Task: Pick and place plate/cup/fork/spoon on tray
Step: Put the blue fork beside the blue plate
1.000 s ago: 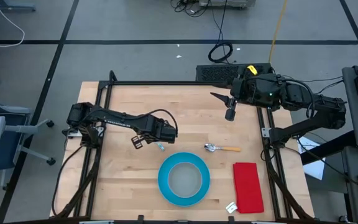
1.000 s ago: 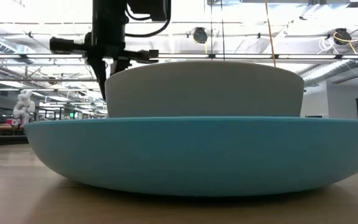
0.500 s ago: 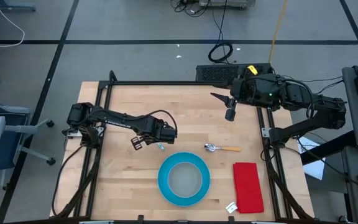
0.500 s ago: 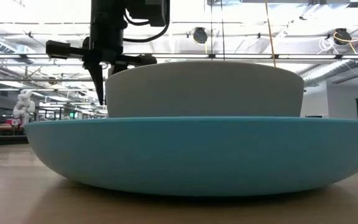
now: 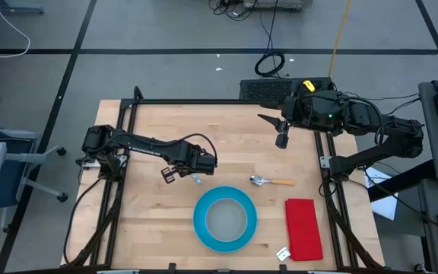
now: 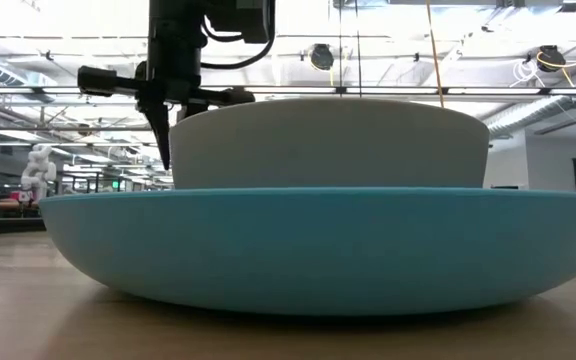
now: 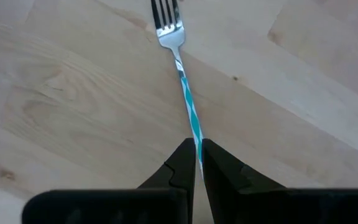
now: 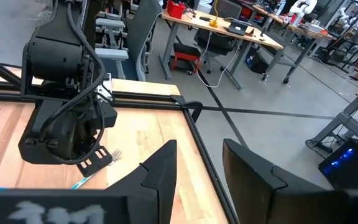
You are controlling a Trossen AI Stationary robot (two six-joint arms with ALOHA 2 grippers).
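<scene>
Lying on the table below the left pincer [image 7: 196, 155], apparently: the fork [image 7: 180, 68].

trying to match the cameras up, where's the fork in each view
High view: the fork lies left of centre, at the left claw.
Low view: not visible.
Left wrist view: centre, handle on the table beneath the claw's fingers.
Right wrist view: lower left, tines showing.
Shared landmark: the left arm's claw.
</scene>
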